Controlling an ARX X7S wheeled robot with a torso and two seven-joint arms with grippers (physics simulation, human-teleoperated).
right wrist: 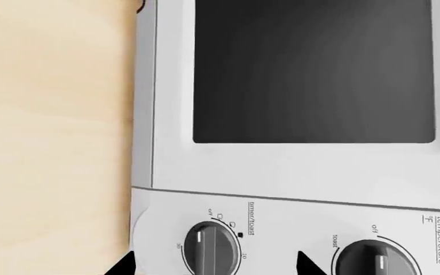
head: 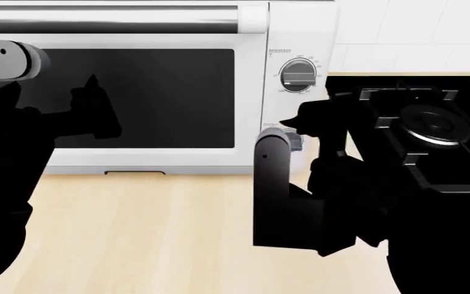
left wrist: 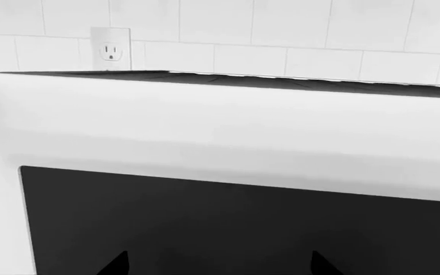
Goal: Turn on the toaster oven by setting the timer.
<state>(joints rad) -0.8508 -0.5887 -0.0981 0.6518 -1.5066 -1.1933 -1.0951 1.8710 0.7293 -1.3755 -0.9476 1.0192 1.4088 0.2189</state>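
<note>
The toaster oven [head: 251, 92] is white with a dark glass door [head: 153, 98] and a silver bar handle [head: 104, 26]. Its temperature knob [head: 298, 75] shows in the head view; the knob below it is hidden behind my right gripper [head: 302, 122]. In the right wrist view the timer/toast knob [right wrist: 212, 249] sits between the spread fingertips of the open right gripper [right wrist: 213, 268], with the temperature knob [right wrist: 377, 260] beside it. My left gripper [head: 95, 104] is open and empty in front of the glass door [left wrist: 243, 229].
A black gas hob [head: 431, 122] stands right of the oven. The oven rests on a light wooden counter [head: 153, 233]. A white tiled wall with a power outlet [left wrist: 110, 51] rises behind the oven's top.
</note>
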